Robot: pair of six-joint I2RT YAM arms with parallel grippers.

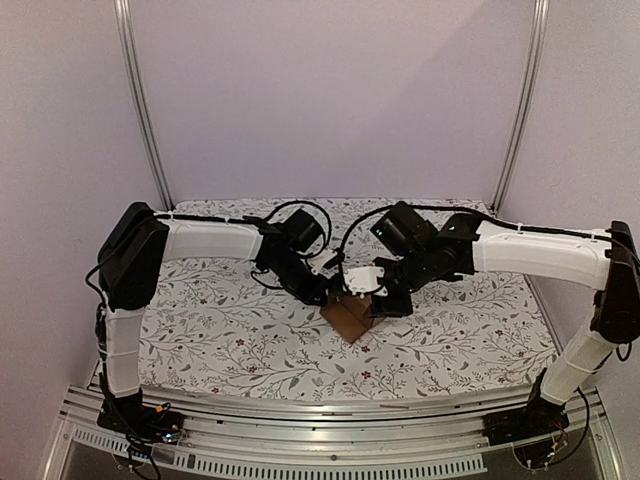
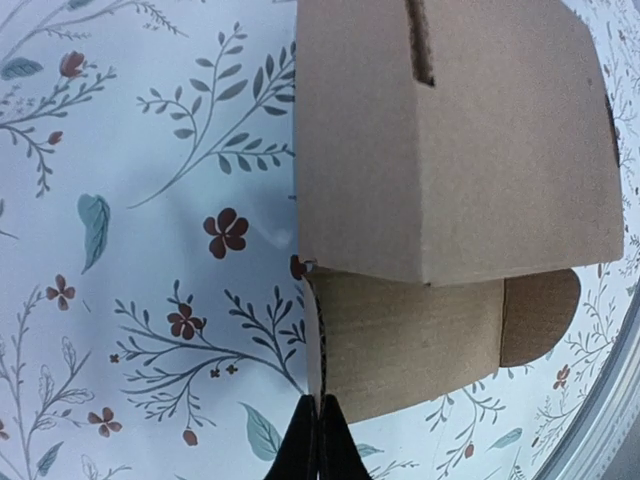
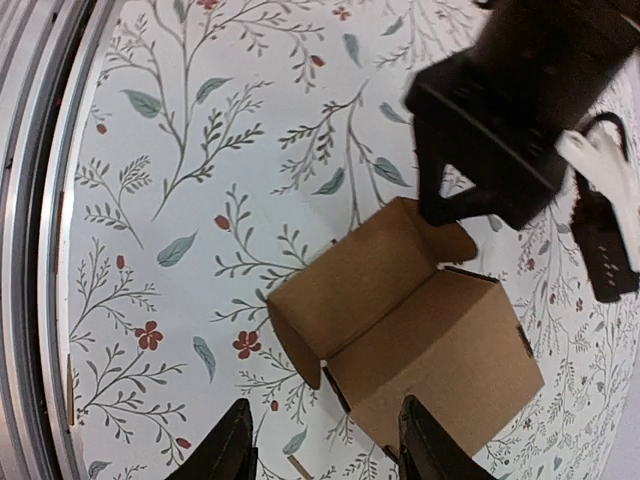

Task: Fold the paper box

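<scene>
The paper box point(image 1: 350, 316) is a brown, partly folded carton on the floral cloth in the middle of the table. In the left wrist view the box point(image 2: 460, 150) fills the upper right, with a slit on top and a flap point(image 2: 410, 340) hanging out below. My left gripper point(image 2: 319, 440) is shut on the edge of that flap; it also shows in the top view point(image 1: 333, 292). My right gripper point(image 3: 330, 450) is open and empty, just above the box point(image 3: 440, 350), its fingers straddling the near corner without touching. It also shows in the top view point(image 1: 385, 303).
The floral tablecloth point(image 1: 220, 330) covers the table. A metal rail point(image 3: 30, 200) runs along the near edge. Two slanted frame posts point(image 1: 145, 100) stand at the back corners in front of a plain wall. Both arms meet over the box at the centre.
</scene>
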